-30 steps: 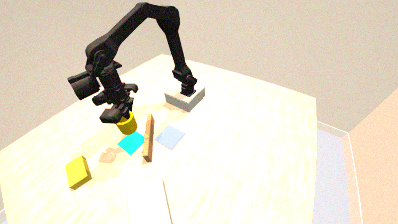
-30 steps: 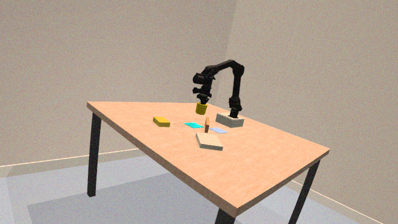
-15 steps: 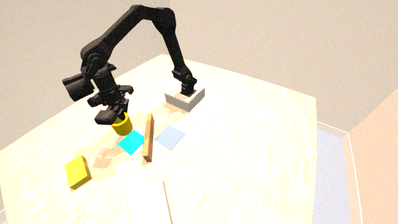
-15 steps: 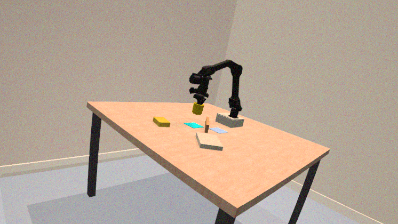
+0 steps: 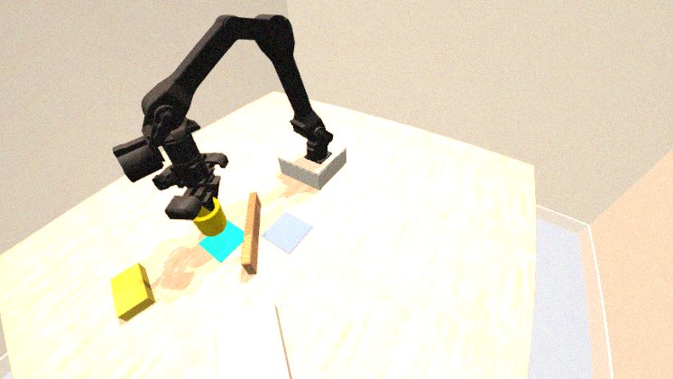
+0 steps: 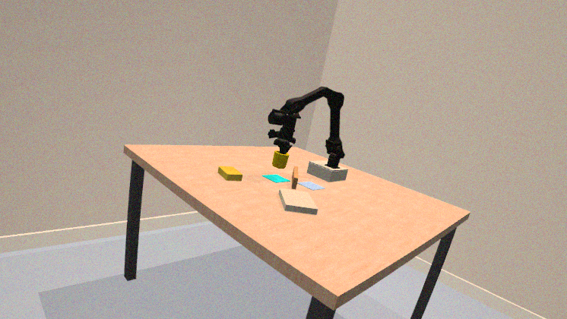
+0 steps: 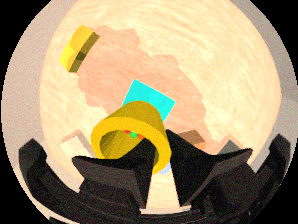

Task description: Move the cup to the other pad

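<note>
The yellow cup [image 5: 211,223] [image 6: 280,159] [image 7: 145,116] hangs above the table, close to upright with a slight tilt. My gripper [image 7: 161,142] is shut on the cup's wall at its rim. Red and green marbles [image 7: 133,134] show inside the cup in the wrist view. The cyan pad [image 5: 221,247] [image 6: 276,178] [image 7: 153,98] lies beneath the cup, partly hidden by it in the top view and the wrist view. The pale blue pad [image 5: 287,232] [image 6: 312,185] lies on the other side of the wooden bar; only a sliver shows in the wrist view.
The upright wooden bar [image 5: 251,235] [image 6: 294,177] stands between the pads. A yellow block [image 5: 131,290] [image 6: 229,173] [image 7: 78,49] lies beyond the cyan pad. A pale flat block [image 6: 297,200] lies near the bar's end. The arm's grey base box [image 5: 301,173] [image 6: 325,171] stands behind the pads.
</note>
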Robot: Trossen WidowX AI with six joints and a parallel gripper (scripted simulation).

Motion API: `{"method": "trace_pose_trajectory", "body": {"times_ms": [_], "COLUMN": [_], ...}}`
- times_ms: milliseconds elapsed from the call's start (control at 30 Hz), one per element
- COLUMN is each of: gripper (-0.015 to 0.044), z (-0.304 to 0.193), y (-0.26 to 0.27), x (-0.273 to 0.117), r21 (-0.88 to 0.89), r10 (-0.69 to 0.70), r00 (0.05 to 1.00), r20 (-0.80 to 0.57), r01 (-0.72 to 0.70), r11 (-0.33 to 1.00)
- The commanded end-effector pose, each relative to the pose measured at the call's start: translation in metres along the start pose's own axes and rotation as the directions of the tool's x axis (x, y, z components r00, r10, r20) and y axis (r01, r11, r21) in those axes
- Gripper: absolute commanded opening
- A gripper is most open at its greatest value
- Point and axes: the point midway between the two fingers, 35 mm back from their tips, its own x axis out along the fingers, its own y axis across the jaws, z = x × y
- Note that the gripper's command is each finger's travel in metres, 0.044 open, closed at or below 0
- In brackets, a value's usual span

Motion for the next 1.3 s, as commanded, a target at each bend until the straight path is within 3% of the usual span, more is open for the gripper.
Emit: {"method": "trace_pose_trajectory", "body": {"times_ms": [0,800,1267], "gripper": [0.0,0.0,0.0], "z": [-0.001,-0.001,0.0], "y": [-0.001,-0.003,-0.002], "x": [0.01,0.051,0.048], "r21": [-0.006,-0.006,0.0], "r10": [-0.008,-0.008,-0.004], "r00": [1.0,1.0,1.0], "r20": [-0.01,-0.01,-0.004], "r01": [0.008,0.008,0.004], "r11": [1.0,1.0,1.0]}}
